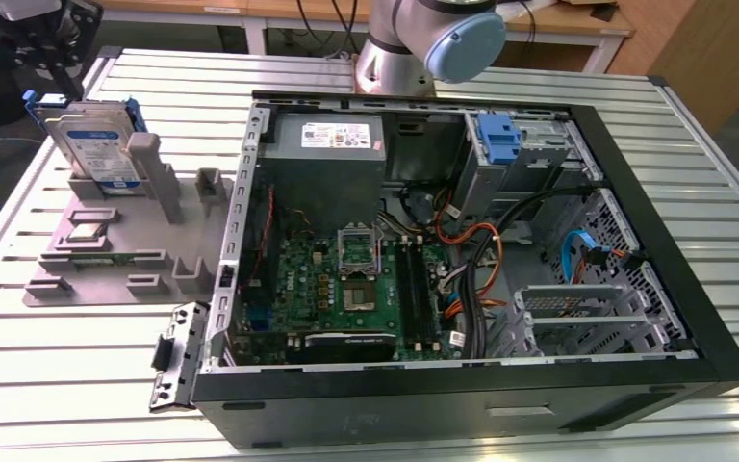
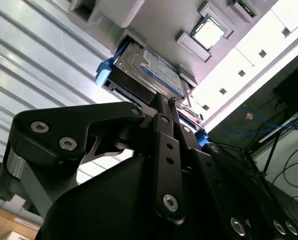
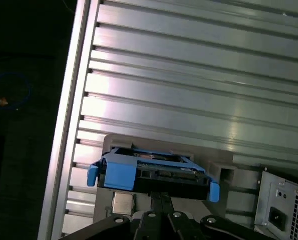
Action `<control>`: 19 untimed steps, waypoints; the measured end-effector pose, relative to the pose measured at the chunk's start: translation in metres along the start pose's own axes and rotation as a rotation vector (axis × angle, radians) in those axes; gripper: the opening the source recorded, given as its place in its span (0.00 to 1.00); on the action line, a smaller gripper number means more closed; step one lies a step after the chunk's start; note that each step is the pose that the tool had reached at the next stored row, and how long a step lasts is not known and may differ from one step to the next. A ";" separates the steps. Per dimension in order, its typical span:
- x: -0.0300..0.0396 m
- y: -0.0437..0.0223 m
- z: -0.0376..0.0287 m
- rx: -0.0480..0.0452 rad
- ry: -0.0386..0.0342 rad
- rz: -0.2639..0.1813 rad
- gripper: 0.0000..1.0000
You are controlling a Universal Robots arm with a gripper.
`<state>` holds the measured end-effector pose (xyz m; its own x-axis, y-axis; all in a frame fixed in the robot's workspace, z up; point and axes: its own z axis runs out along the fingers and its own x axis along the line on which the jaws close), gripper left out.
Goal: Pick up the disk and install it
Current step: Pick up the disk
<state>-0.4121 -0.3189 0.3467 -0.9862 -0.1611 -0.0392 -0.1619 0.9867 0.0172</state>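
Observation:
The disk (image 1: 97,144) stands on edge in a grey holder (image 1: 100,265) at the exterior view's left, silver with a white-and-blue label and a blue frame. My gripper (image 1: 51,82) hangs just above its upper edge. In both wrist views the disk (image 2: 149,70) (image 3: 154,172) lies straight ahead of the fingertips. The black fingers (image 2: 161,125) are pressed together, so the gripper (image 2: 168,102) (image 3: 160,197) is shut with nothing between them. I cannot tell whether the tips touch the disk.
An open computer case (image 1: 716,356) lies on the slatted metal table (image 1: 36,366), with a power supply (image 1: 324,144), a blue latch (image 1: 498,140) and a metal drive cage (image 1: 588,313) inside. A processor chip (image 2: 209,32) rests on the holder.

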 end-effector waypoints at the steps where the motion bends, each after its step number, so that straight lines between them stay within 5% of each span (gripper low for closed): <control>1: 0.0000 0.0000 0.0000 -0.0007 0.0004 -0.018 0.11; 13: 0.0000 0.0000 0.0003 -0.0093 0.0040 -0.236 0.11; 19: 0.0000 0.0000 0.0003 -0.0098 0.0043 -0.249 0.11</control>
<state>-0.4121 -0.3189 0.3464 -0.9161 -0.3991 -0.0393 -0.4000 0.9164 0.0173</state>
